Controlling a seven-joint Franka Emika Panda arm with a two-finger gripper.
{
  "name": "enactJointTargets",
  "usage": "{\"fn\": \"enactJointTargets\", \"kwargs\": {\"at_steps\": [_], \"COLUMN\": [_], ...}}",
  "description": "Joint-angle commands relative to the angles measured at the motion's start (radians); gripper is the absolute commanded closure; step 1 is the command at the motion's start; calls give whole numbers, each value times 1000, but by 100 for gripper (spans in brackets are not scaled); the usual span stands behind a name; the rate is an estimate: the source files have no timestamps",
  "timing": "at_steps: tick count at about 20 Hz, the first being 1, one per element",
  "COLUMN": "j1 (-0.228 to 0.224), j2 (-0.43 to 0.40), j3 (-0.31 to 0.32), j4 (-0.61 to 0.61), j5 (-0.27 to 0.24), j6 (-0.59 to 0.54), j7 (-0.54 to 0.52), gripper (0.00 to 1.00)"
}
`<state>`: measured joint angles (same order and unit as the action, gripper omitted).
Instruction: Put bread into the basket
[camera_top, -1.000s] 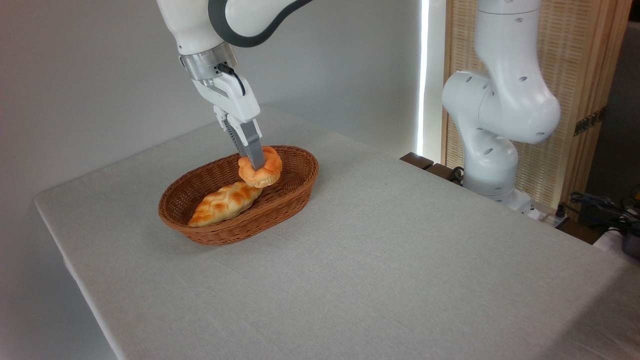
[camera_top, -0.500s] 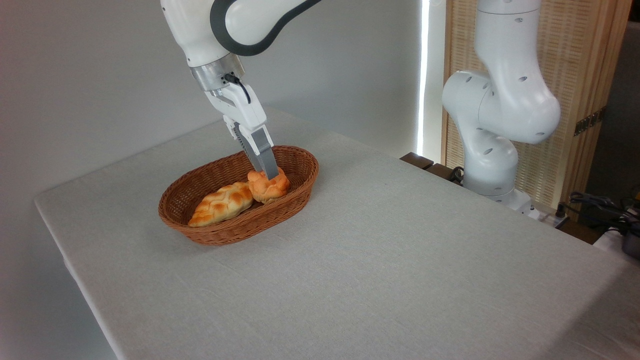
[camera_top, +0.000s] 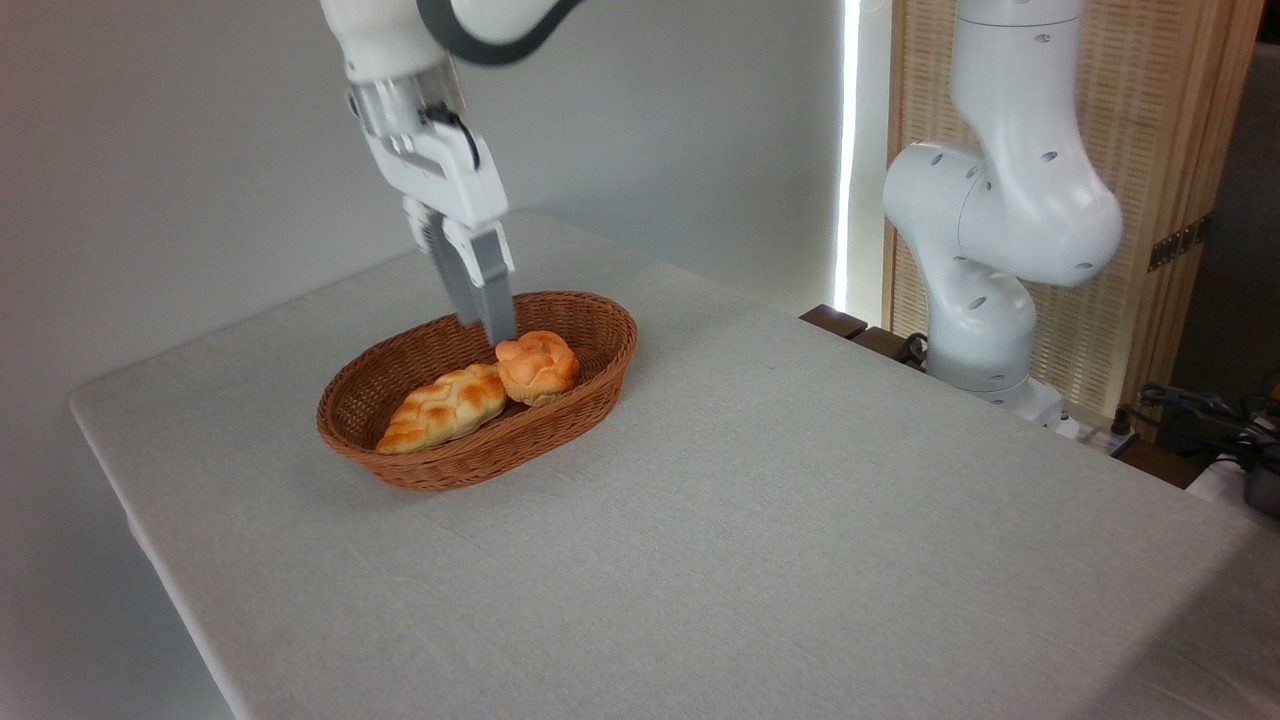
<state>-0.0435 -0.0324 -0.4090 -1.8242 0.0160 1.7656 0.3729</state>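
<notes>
my tool (camera_top: 490, 325) hangs over the basket (camera_top: 400, 470), its grey fingers (camera_top: 493, 300) pointing down with the tips just above the far inner wall of the basket and just up and to the left of the bread (camera_top: 538, 367). the tool holds nothing; from this side the fingers overlap each other, so i cannot tell how wide the gap between them is. the bread, a small round knotted bun with a golden-orange crust, lies inside the basket toward its right end, resting on the woven bottom and clear of my fingers. beside it in the basket, toward the left end, lies a long braided loaf (camera_top: 444, 407), and its right end touches the bun. the basket is oval, brown wicker, with flaring sides, and it stands on the surface (camera_top: 760, 520), which is covered by a pale grey cloth; the basket sits in the back left part of that surface, near the far edge. to the right of the basket, well apart from it and past the edge of the surface, stands the white base and lower joints of my arm (camera_top: 1000, 230), in front of a light slatted wooden panel (camera_top: 1160, 150). behind the basket is a plain grey wall (camera_top: 200, 150).
</notes>
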Motion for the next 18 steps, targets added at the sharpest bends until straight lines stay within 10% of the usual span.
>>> {"fn": "enactJointTargets", "kwargs": {"at_steps": [1,18], "j1": [11,17], "j2": [-1,-20], "j3": [125,372], "j4": [123,250], "j5": [-13,-74], "j6": [-84,-276], "j7": [136,425], "gripper": [0,0]}}
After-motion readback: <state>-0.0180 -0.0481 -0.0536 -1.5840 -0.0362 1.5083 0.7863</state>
